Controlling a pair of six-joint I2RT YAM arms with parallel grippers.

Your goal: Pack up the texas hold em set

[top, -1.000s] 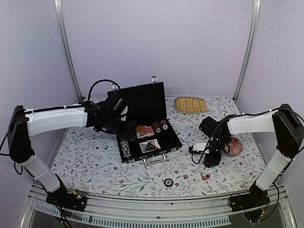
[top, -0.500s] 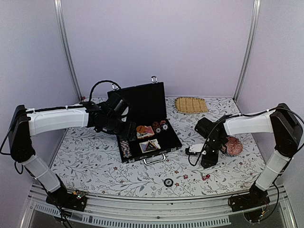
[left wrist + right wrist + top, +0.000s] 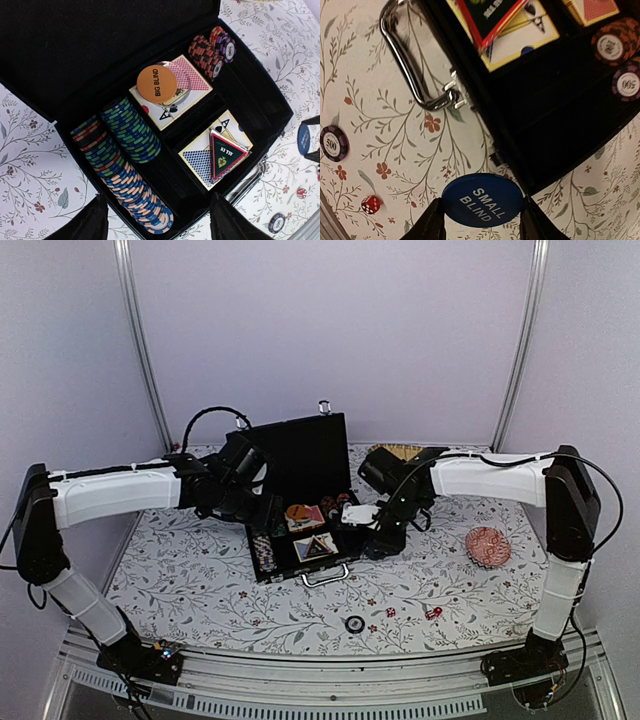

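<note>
Right claw (image 3: 481,222) grips a blue disc (image 3: 482,199) by the open briefcase's (image 3: 310,455) near right corner; left claw (image 3: 160,222) gapes wide above chip rows (image 3: 130,160).

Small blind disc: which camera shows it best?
Right wrist: the small blind disc sits large in the right gripper, lettering readable. Left wrist shows it small at the frame edge; top external doesn't resolve it.

Briefcase (image 3: 278,111) right compartment free from above; raised lid (image 3: 100,40) (far side) blocks
</note>
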